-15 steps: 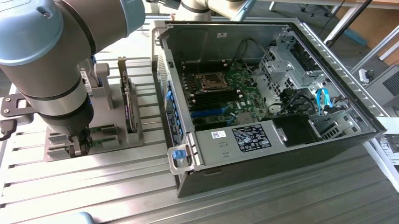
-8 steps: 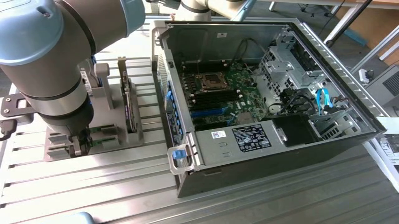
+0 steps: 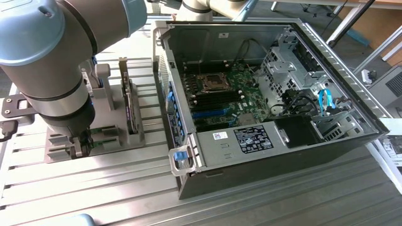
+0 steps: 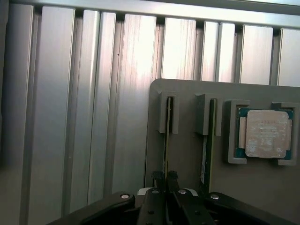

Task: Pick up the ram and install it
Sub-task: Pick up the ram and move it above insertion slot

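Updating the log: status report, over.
Gripper shut on the ram. Ram upright in holder slot. Second stick alongside, not touching. Nothing blocking.

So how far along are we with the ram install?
Done: the gripper is down at the grey holder, with its jaws apparently closed on the ram, which stands edge-on in its slot. In hand: that grip; the stick sits in the holder, not yet lifted. Left: getting it out and seated on the motherboard inside the open computer case.
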